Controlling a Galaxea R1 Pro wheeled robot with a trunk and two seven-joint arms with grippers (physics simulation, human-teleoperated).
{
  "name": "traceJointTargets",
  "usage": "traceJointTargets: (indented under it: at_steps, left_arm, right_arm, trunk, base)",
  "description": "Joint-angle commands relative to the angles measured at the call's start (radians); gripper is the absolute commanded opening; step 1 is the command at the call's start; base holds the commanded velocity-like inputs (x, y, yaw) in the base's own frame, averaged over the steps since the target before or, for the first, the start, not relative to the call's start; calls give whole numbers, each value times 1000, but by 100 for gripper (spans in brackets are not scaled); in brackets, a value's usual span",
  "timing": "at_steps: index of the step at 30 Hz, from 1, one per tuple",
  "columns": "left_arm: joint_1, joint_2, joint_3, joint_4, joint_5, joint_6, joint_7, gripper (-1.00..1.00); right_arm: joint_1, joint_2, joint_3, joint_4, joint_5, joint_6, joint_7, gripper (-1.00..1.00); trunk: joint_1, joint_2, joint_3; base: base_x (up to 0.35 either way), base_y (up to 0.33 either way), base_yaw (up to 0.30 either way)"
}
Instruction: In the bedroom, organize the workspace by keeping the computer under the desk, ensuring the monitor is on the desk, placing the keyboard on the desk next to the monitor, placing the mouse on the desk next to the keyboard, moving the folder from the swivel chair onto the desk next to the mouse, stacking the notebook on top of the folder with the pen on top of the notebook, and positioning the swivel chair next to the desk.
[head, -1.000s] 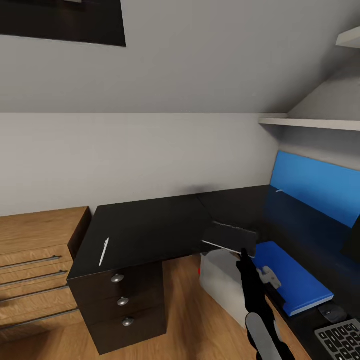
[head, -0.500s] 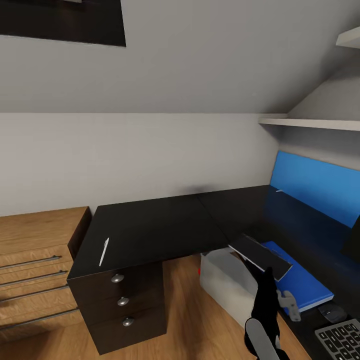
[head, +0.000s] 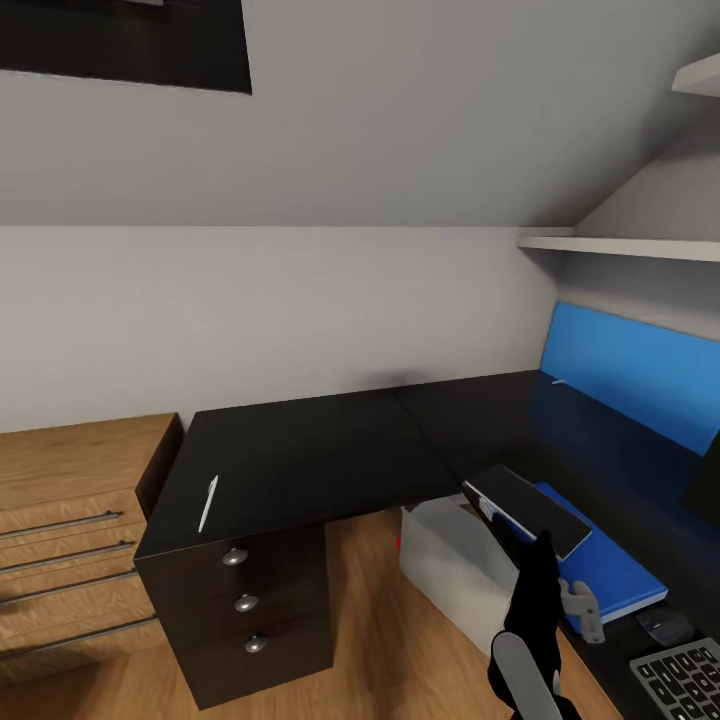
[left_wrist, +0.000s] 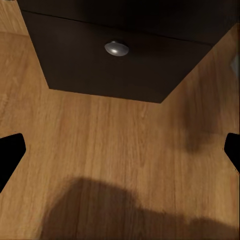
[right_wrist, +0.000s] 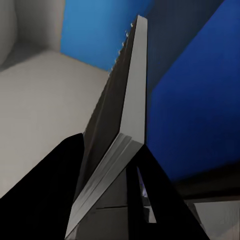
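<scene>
The black L-shaped desk (head: 300, 450) fills the middle of the head view. A white pen (head: 208, 503) lies near its left front corner. My right gripper (head: 541, 543) is shut on the black notebook (head: 524, 509), which is tilted just over the blue folder (head: 610, 575) on the desk's right wing. In the right wrist view the notebook (right_wrist: 117, 130) stands edge-on between the fingers (right_wrist: 50, 195), with the folder (right_wrist: 195, 110) behind. Mouse (head: 665, 627) and keyboard (head: 688, 680) lie nearer me. The grey computer (head: 445, 560) stands under the desk. My left gripper (left_wrist: 120, 155) is open over the floor.
A wooden drawer chest (head: 70, 530) stands left of the desk. Black drawers with silver knobs (head: 245, 602) sit under the desk's left end. A blue panel (head: 630, 375) and white shelf (head: 620, 245) are at the right wall. The monitor's dark edge (head: 705, 475) shows far right.
My right arm has carried the notebook from above the desk's inner corner rightward and toward me, over the blue folder, and it now lies flatter. The pen and the camera have stayed still.
</scene>
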Motion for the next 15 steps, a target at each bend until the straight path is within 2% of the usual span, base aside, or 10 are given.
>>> traceJointTargets:
  at_steps: [1, 4, 7, 15]
  left_arm:
    - [-1, -4, -4, -2, 11, -7, 6, 100]
    - [-1, -20, -5, -2, 10, -7, 7, 100]
    - [-1, -22, -5, -2, 10, -8, 8, 100]
    - [-1, -22, -6, -2, 10, -8, 9, 100]
  right_arm:
    - [-1, -1, -4, -7, -4, -9, -5, -100]
    - [-1, -7, -21, -24, -16, -18, -4, -100]
    - [-1, -18, -37, -41, -30, -21, -6, -100]
    - [-1, -21, -39, -86, -54, -29, -4, -100]
  trunk:
    - [0, 0, -1]
    - [0, 0, -1]
    - [0, 0, -1]
    - [0, 0, -1]
  base:
    - [0, 0, 0]
    - [0, 0, 0]
    - [0, 0, 0]
    - [0, 0, 0]
